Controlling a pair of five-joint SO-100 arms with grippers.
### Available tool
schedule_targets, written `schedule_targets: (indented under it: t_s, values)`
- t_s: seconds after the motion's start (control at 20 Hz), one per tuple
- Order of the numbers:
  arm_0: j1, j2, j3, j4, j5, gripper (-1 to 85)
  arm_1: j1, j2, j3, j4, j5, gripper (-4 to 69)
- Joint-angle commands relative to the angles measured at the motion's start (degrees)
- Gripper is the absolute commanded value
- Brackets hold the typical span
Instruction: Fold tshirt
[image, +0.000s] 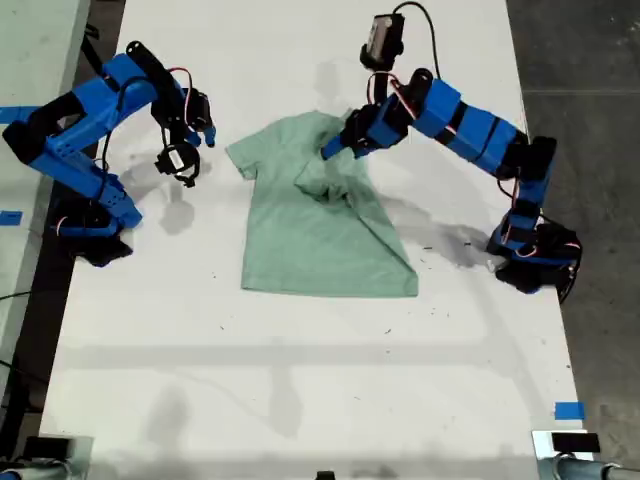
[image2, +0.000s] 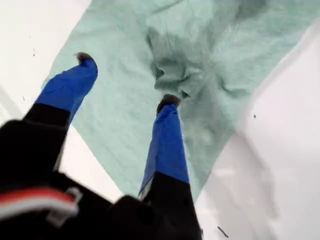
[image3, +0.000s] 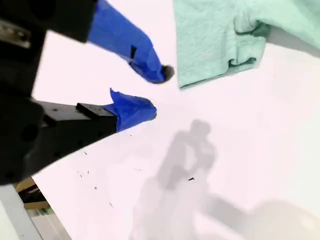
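The tshirt (image: 315, 215) lies mid-surface in the exterior view, one sleeve spread flat toward 10 o'clock, the other already drawn inward into a crumpled fold near its upper middle. I judge the sleeve-fold step is in hand, roughly a third done. My first pincer (image: 338, 143) hovers over that bunched fabric (image2: 172, 75) at about 1 o'clock of the shirt, jaws apart and grasping nothing (one tip looks close to the cloth, contact unclear). My second pincer (image3: 160, 92) is released too, off the shirt at 9 o'clock, over bare surface (image: 300, 380) just beside the flat sleeve (image3: 220, 45). Next I would need it to pinch that sleeve edge and carry it inward.
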Motion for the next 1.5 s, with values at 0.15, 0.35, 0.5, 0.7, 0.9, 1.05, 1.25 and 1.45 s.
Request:
schedule_targets:
  t_s: [0.15, 0.35, 0.5, 0.7, 0.9, 1.05, 1.25, 1.45]
  values:
    - [0.6, -6.3, -13.7, 1.0, 5.2, 34.0, 0.4, 20.1, 17.2, -3.3, 0.1, 19.3]
    - [-1.2, -12.5, -15.7, -1.5, 7.5, 34.1, 0.3, 26.8, 25.4, -6.0, 0.9, 17.8]
    - [-3.2, -18.1, -14.1, -6.2, 8.3, 33.3, -0.2, 30.1, 28.8, -6.8, 1.4, 17.0]
    - [-5.4, -28.1, -14.4, -11.8, 10.0, 32.6, -1.0, 34.8, 32.2, -6.8, 2.0, 16.0]
    - [-6.0, -38.9, -17.6, -13.4, 9.0, 31.2, -1.1, 41.0, 35.9, -6.4, 2.9, 15.6]
    - [-4.7, -43.9, -21.3, -12.1, 8.4, 17.5, -0.3, 43.9, 38.7, -6.5, 3.1, 15.9]
    - [-4.6, -42.9, -22.8, -10.9, 8.0, 0.0, -0.2, 44.2, 40.6, -7.6, 3.4, 15.9]
    - [-4.0, -38.7, -26.0, -7.8, 8.3, 0.0, -0.1, 44.0, 42.1, -8.8, 3.6, 16.0]
